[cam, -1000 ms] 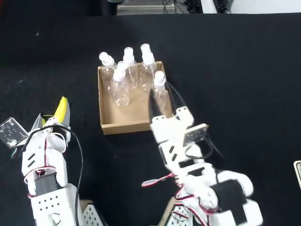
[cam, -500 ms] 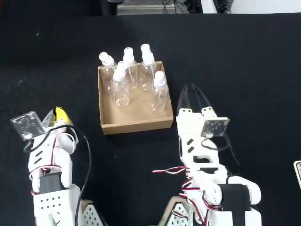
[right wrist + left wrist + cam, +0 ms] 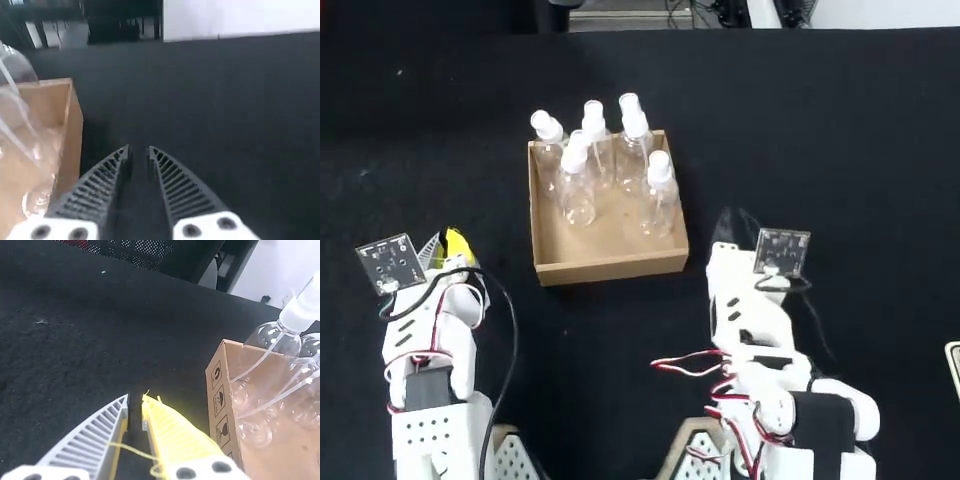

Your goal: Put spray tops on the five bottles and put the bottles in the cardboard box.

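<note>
The cardboard box (image 3: 610, 266) stands at the table's middle, and several clear bottles (image 3: 578, 187) with white spray tops (image 3: 660, 165) stand upright inside it. My right gripper (image 3: 731, 224) hovers just right of the box's front corner, shut and holding nothing. My left gripper (image 3: 448, 241), with one yellow finger, rests to the left of the box, also shut and holding nothing. In the left wrist view the gripper (image 3: 135, 401) points past the box wall (image 3: 222, 390) with a bottle (image 3: 274, 340) behind it. The right wrist view has its gripper (image 3: 138, 151) beside the box's wall (image 3: 74, 117).
Black cloth (image 3: 840, 140) covers the table all around the box. A pale object (image 3: 953, 362) sticks in at the right edge. Chairs and cables lie beyond the far edge.
My right gripper let go of the front-right bottle, drew back out of the box to the right and closed. The left arm drew back slightly and turned its wrist.
</note>
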`<state>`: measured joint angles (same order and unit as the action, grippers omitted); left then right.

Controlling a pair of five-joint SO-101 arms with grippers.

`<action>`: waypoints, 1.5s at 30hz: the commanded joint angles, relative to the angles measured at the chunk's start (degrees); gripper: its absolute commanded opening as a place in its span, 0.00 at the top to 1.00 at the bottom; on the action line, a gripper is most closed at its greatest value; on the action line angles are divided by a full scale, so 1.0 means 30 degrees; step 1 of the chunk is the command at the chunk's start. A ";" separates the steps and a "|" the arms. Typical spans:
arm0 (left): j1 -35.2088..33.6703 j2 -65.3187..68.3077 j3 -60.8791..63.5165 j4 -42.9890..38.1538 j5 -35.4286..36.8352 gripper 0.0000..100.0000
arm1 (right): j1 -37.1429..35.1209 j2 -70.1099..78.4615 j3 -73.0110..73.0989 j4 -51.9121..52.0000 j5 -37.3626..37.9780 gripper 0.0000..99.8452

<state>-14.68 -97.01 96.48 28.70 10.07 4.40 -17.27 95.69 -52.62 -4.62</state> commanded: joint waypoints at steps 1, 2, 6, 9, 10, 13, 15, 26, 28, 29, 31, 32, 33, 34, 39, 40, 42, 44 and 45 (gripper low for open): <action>0.0220 -0.0234 0.0425 0.0117 -0.0059 0.96 | 0.0293 -0.0806 0.0015 0.0088 -0.0147 0.99; 0.0220 -0.0234 0.0425 0.0117 -0.0059 0.95 | 0.0293 -0.0864 0.0015 0.0088 -0.0147 0.99; 0.0220 -0.0234 0.0425 0.0117 -0.0059 0.95 | 0.0410 -0.2359 0.0015 0.0674 -0.0176 0.99; 0.0220 -0.0234 0.0425 0.0117 -0.0059 0.95 | 0.0410 -0.4234 0.0015 0.3106 -0.0176 0.99; 0.0220 -0.0234 0.0425 0.0117 -0.0059 0.95 | 0.0410 -0.5143 0.0015 0.4337 -0.0176 0.99; 0.0220 -0.0234 0.0425 0.0117 -0.0029 0.95 | 0.0293 -0.8835 0.0044 0.9143 -0.0176 0.99; 0.0220 -0.0234 0.0425 0.0117 -0.0029 0.95 | 0.0234 -1.2029 0.0073 1.2894 -0.0176 0.99; 0.0220 -0.0234 0.0425 0.0176 -0.0117 0.95 | -0.0996 -2.7707 0.0425 2.9978 -0.0176 0.99; 0.0190 -0.0205 0.0425 0.0234 -0.0117 0.95 | -0.0908 -2.9700 0.0308 3.2557 -0.0147 0.99; 0.0220 -0.0205 0.0425 0.0234 -0.0117 0.95 | -0.0938 -3.0491 0.0249 3.3553 -0.0147 0.99; 0.0308 -0.0205 0.0425 0.0088 -0.0117 0.95 | -0.0996 -3.0549 0.0220 3.4960 -0.0147 0.99; 0.0571 -0.0205 0.0425 -0.0059 -0.0147 0.95 | -0.0996 -3.0286 0.0249 3.5429 -0.0147 0.99; 0.0923 -0.0205 0.0425 -0.0234 -0.0147 0.95 | -0.0908 -2.9993 0.0249 3.5839 -0.0147 0.99; 0.1363 -0.0117 0.0425 -0.0147 -0.0147 0.95 | -0.0879 -2.9817 0.0249 3.6220 -0.0147 0.99; 0.1919 -0.0205 0.0425 0.4103 -0.0117 0.95 | -0.0967 -2.9758 0.0278 3.9912 -0.0088 0.99; 0.1919 -0.0205 0.0425 0.4923 -0.0117 0.95 | -0.0967 -2.9758 0.0278 4.1055 -0.0088 0.99; 0.1919 -0.0205 0.0425 0.6652 -0.0117 0.96 | -0.0908 -2.9817 0.0278 4.2168 -0.0029 0.99; 0.1919 -0.0205 0.0425 0.8645 -0.0117 0.96 | -0.0908 -2.9963 0.0278 4.1963 -0.0029 0.99; 0.1919 -0.0205 0.0425 0.9788 -0.0117 0.96 | -0.0938 -2.9993 0.0278 4.2227 -0.0029 0.99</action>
<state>-9.67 -97.01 96.48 50.33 10.07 1.93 -102.90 97.01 72.13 -4.88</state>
